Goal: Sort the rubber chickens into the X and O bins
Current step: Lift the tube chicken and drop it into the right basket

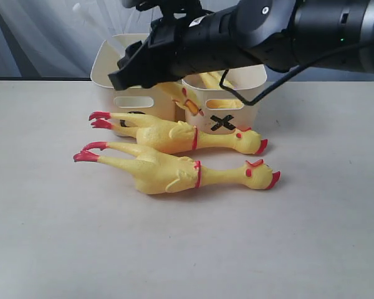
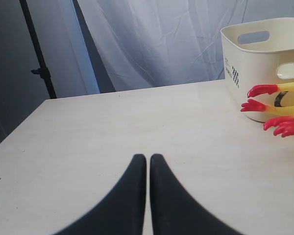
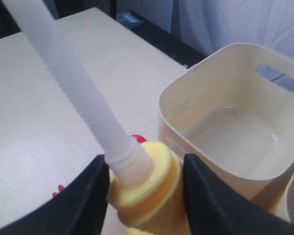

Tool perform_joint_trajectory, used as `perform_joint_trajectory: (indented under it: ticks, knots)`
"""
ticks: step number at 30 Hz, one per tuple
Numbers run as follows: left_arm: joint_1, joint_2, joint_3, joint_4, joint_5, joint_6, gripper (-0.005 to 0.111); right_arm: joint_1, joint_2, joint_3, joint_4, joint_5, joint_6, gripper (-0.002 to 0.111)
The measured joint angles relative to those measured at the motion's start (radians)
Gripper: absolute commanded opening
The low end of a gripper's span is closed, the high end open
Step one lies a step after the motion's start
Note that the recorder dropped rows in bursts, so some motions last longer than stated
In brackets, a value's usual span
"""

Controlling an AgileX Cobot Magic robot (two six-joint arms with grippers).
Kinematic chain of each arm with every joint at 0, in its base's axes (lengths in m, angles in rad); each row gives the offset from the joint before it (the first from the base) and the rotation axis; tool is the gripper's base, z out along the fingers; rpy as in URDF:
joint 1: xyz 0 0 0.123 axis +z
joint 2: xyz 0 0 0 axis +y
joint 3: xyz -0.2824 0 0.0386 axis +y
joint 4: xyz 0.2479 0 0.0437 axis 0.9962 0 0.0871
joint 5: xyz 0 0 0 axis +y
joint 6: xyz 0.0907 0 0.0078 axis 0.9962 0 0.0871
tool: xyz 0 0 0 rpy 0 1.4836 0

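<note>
- Rt gripper (image 3: 146,159): opening on held chicken (image 3: 149,198), soft yellow body still between both fingers.
- Lt gripper (image 2: 147,161): fingers pressed together, nothing in them, well apart from bins.
- Held chicken hangs between O bin (image 1: 106,59) (mark mostly hidden) and X bin (image 1: 254,93), both just below rt gripper.
- Risk: release at the divide, so it drops in the wrong bin or straddles both rims.
- Risk: chicken looks longer than the bin, so it may tip out.
- Risk: rubber flexes and may slip from the grip.
- Risk: low arm sweep could nudge the loose chickens (image 1: 174,174) on the table (image 1: 187,249) below.
- Count: chickens at least 4 (1 held, 2 loose, at least 1 in X bin); bins 2; grippers 2.
</note>
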Motion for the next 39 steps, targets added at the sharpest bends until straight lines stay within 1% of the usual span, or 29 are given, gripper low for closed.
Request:
perform_joint_trajectory:
  ticks: [7,13,20,23,27,33,39]
  knots:
    - [0.0,0.0,0.0,0.0,0.0,0.0,0.004,0.0,-0.014,0.0,-0.012,-0.278,0.0,-0.001]
    - [0.0,0.0,0.0,0.0,0.0,0.0,0.004,0.0,0.033,0.0,-0.014,-0.531,0.0,-0.001]
    - [0.0,0.0,0.0,0.0,0.0,0.0,0.004,-0.002,0.123,0.0,-0.012,-0.728,0.0,-0.001]
    - [0.0,0.0,0.0,0.0,0.0,0.0,0.004,-0.02,0.165,0.0,-0.002,-0.745,0.0,-0.001]
    - [0.0,0.0,0.0,0.0,0.0,0.0,0.004,-0.08,0.213,0.0,0.088,-0.74,0.0,-0.001]
    - [0.0,0.0,0.0,0.0,0.0,0.0,0.004,-0.17,0.24,0.0,0.152,-0.652,0.014,-0.001]
    - [0.0,0.0,0.0,0.0,0.0,0.0,0.004,-0.206,0.244,0.0,0.156,-0.577,0.026,-0.001]
